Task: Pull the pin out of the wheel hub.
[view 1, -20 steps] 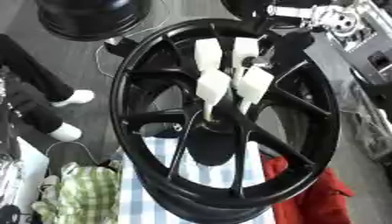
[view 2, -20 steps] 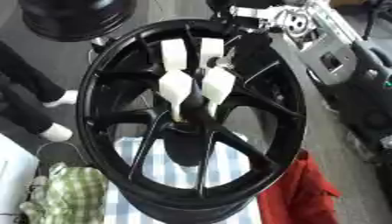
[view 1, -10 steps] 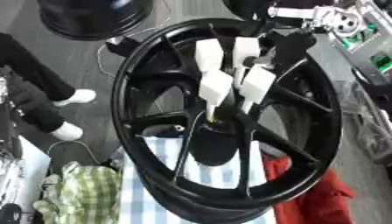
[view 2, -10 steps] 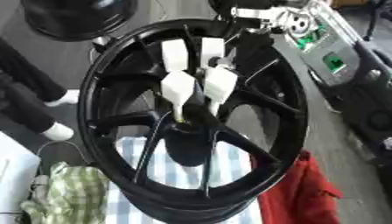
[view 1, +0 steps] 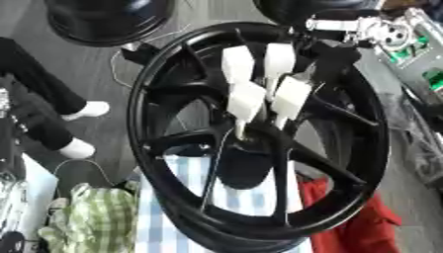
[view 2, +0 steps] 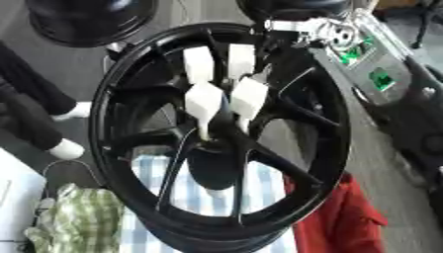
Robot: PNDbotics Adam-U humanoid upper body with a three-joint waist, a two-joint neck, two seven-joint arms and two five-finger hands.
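The black wheel hub (view 1: 251,143) lies face up at centre, its lower rim on a blue-and-white checked cloth (view 1: 186,197) on the desk. The right hand (view 1: 259,84), entering from the upper right, shows as a black hand over the hub's upper right; four white block-headed pegs stand around the bore. The pin itself cannot be made out, and whether the fingers pinch anything cannot be told. The left hand shows partly at the left edge of the left eye view. No writing is legible. A green checked cloth (view 1: 86,222) lies near left, a red cloth (view 2: 342,222) near right, shown more fully in the right eye view.
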